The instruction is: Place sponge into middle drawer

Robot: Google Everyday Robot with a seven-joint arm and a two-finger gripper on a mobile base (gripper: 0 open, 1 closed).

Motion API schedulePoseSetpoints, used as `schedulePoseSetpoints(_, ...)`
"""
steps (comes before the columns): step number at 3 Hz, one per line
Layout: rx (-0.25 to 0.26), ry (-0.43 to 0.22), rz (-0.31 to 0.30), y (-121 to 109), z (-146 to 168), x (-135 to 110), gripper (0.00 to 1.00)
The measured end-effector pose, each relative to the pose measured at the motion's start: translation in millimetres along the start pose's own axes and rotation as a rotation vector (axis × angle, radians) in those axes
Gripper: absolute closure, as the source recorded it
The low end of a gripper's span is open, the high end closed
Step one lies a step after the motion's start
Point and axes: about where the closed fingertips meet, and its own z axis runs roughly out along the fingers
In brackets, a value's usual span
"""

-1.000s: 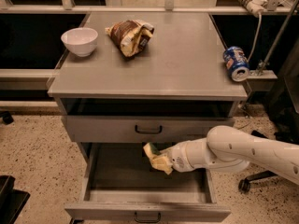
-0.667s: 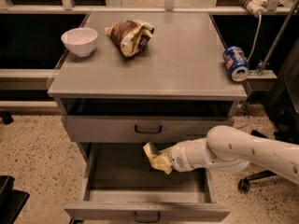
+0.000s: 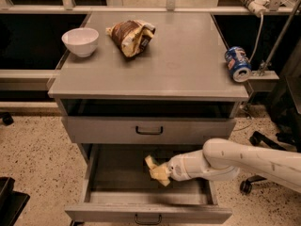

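The sponge [image 3: 155,169] shows its pale yellow foam and sits at the tip of my gripper [image 3: 163,171], which is shut on it. My white arm [image 3: 235,161] reaches in from the right over the open middle drawer [image 3: 117,182]. The sponge hangs just above the drawer's grey floor, near its middle. The drawer is pulled far out, and its front wall with the small black handle [image 3: 148,218] is at the bottom of the view.
The second-tier drawer [image 3: 149,130] above is closed. On the cabinet top [image 3: 183,69] stand a white bowl [image 3: 80,40], a brown and yellow snack bag [image 3: 131,36] and a blue can [image 3: 237,64] on its side at the right edge. A chair base [image 3: 256,182] stands at right.
My arm and the sponge have moved down a little, deeper into the open middle drawer. Nothing else has moved.
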Motion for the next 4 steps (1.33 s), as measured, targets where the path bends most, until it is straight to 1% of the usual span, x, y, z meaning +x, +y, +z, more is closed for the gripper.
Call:
schedulePoseSetpoints(1, -0.043, 0.009, 0.164, -38.6, 42.9, 44.5, 1.0)
schedulePoseSetpoints(2, -0.074, 0.027, 0.212, -41.7, 62.9, 70.1, 0.82)
schedulePoseSetpoints(4, -0.074, 0.027, 0.212, -41.7, 62.9, 70.2, 0.35)
